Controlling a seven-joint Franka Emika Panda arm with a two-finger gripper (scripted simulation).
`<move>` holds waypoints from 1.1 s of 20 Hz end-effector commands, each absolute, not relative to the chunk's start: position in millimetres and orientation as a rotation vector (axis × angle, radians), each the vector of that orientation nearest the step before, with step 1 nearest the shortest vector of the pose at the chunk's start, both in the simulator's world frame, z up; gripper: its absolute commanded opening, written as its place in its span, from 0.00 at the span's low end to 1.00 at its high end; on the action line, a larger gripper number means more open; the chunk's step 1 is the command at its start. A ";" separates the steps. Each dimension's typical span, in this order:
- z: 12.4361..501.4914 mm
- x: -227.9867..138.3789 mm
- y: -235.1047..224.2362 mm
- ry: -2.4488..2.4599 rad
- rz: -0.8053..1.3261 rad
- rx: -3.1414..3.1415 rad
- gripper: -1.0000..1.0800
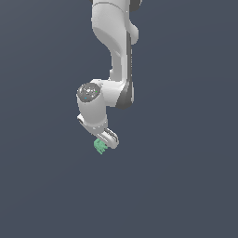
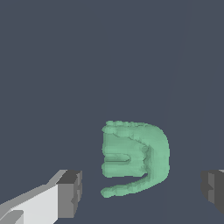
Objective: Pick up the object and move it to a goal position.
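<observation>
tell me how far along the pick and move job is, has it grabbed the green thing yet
Done: the white arm's gripper is down over the small mint-green lumpy object with short prongs. In hand: lining up the grasp; the wrist view shows the object between the dark finger pads, with clear gaps on both sides, so the jaws are open and nothing is gripped. Left: closing, lifting and carrying it to the goal, of which no marker shows in either view.
</observation>
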State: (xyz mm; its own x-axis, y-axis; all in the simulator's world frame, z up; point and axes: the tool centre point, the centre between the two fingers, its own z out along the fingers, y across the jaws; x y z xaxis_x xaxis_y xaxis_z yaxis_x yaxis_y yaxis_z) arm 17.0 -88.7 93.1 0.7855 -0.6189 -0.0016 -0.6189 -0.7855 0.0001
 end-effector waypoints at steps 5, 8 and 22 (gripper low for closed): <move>90.8 17.4 -90.9 1.054 0.001 -2.959 0.96; 84.9 17.3 -91.0 1.055 0.001 -2.959 0.96; 40.7 17.5 -91.5 1.063 0.000 -2.956 0.00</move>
State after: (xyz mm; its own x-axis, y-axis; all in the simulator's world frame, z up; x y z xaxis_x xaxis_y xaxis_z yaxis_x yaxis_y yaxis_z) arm 17.0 -91.3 41.2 0.7712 -0.6366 -0.0010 -0.6366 -0.7712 0.0006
